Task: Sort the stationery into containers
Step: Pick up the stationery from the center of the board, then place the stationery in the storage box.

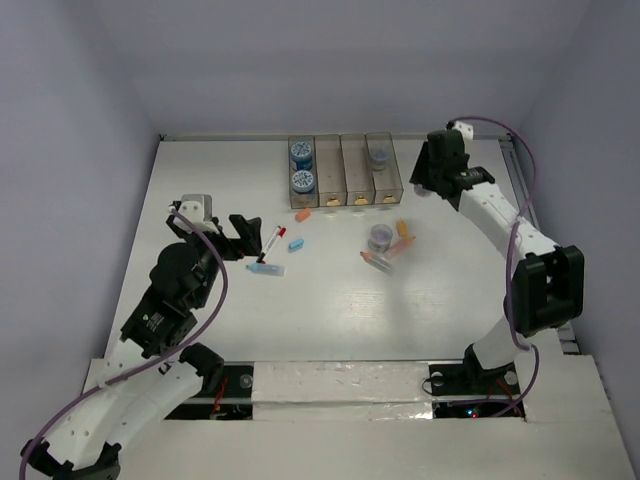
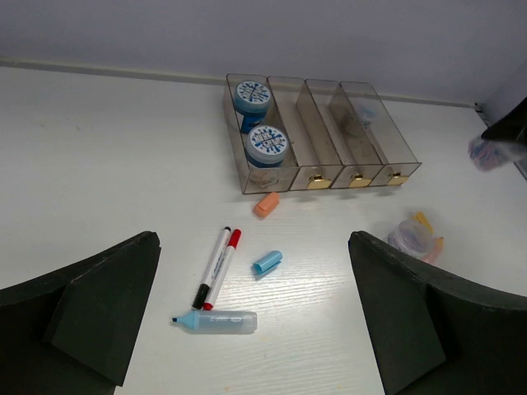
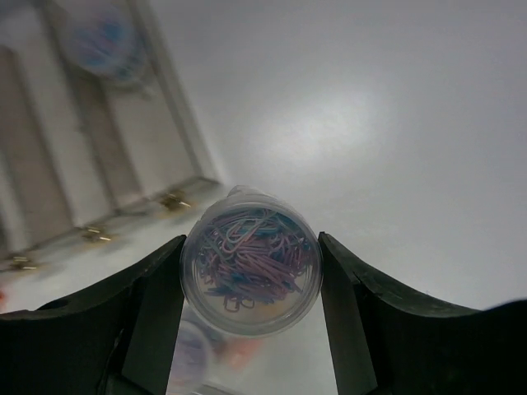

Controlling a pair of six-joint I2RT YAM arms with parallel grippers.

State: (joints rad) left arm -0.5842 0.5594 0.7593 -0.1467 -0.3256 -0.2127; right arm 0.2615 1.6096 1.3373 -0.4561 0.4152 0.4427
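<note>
Four joined brownish bins (image 1: 342,172) stand at the back. Two blue-topped rolls (image 1: 302,167) lie in the leftmost bin and a greyish-purple round piece (image 1: 379,154) in the rightmost. My right gripper (image 3: 251,276) is shut on a clear round tub of paper clips (image 3: 251,271), held above the table right of the bins (image 2: 492,152). My left gripper (image 2: 254,247) is open and empty, above a white red-capped marker (image 2: 222,265), a black-capped marker (image 2: 209,271), a light-blue highlighter (image 2: 216,321) and its blue cap (image 2: 267,262).
An orange cap (image 2: 266,203) lies just in front of the leftmost bin. Another greyish-purple tub (image 1: 380,237) sits mid-table among orange and pink sticks (image 1: 402,232). The two middle bins look empty. White walls close in the table at the back and sides.
</note>
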